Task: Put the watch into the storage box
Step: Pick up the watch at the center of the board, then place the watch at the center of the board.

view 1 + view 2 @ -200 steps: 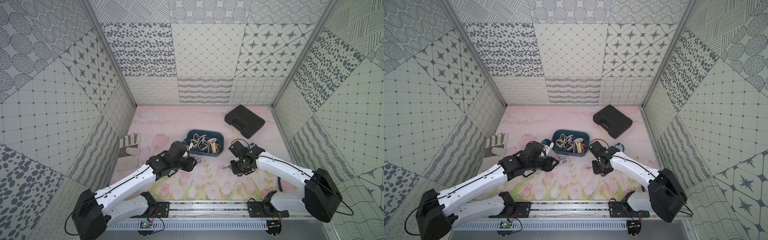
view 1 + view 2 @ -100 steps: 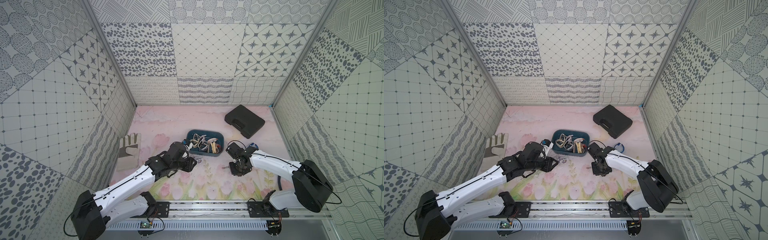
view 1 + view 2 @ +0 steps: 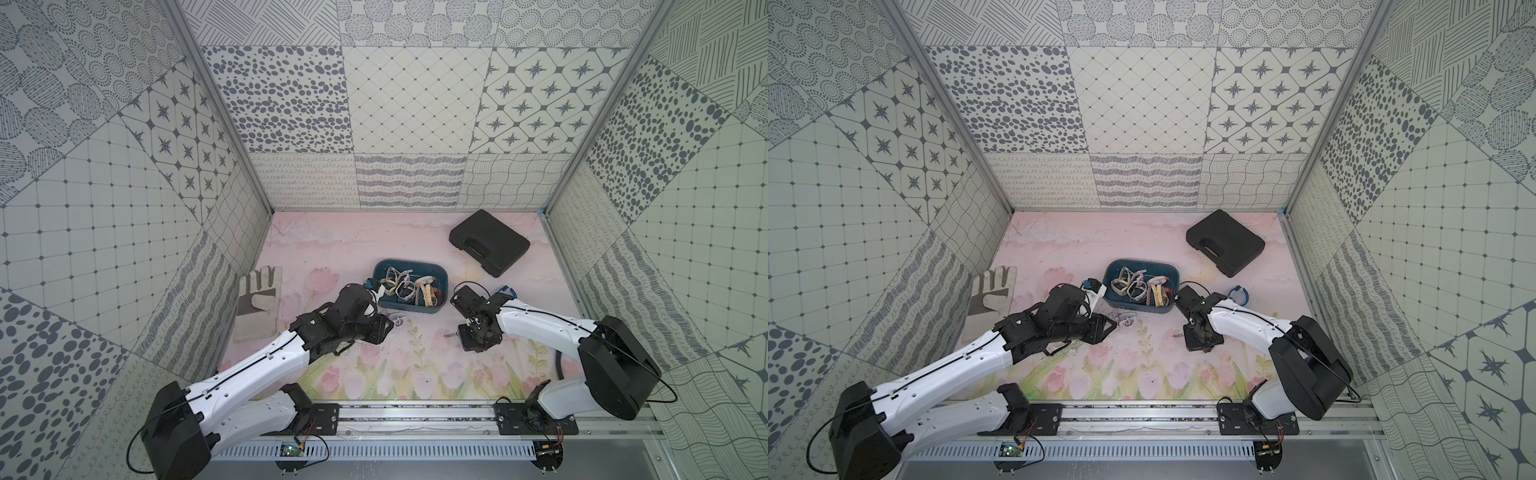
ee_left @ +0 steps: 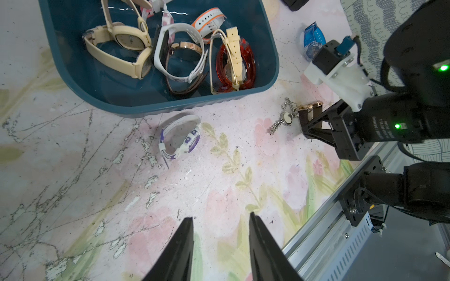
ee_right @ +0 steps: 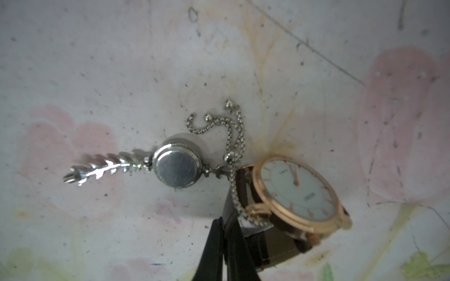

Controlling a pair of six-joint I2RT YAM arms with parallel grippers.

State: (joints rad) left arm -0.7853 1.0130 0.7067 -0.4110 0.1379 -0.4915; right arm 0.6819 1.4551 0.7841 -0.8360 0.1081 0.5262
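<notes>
Front half of the floral pink tabletop [image 3: 374, 365]: left gripper [image 4: 220, 217] hangs empty, jaws apart; right gripper [image 5: 225, 228] is clamped on the rose-gold round watch with brown leather strap [image 5: 297, 189], which lies on the tabletop outside the box, a small silver chain watch [image 5: 175, 167] touching it. Mid-tabletop, the dark teal plastic storage box [image 4: 274, 70] holds cream-strapped watches [image 4: 126, 41], a white band [image 4: 181, 29], an orange-and-white band [image 4: 208, 22] and a red translucent watch [image 4: 246, 65]; a white-and-purple watch [image 4: 181, 138] lies just outside its front wall. Dial lettering too blurred to read.

Nothing legible, tiny white print on black motor housing [image 4: 379, 124] too small to read, brand mark and date window on gold-rimmed watch [image 5: 298, 188] blurred
</notes>
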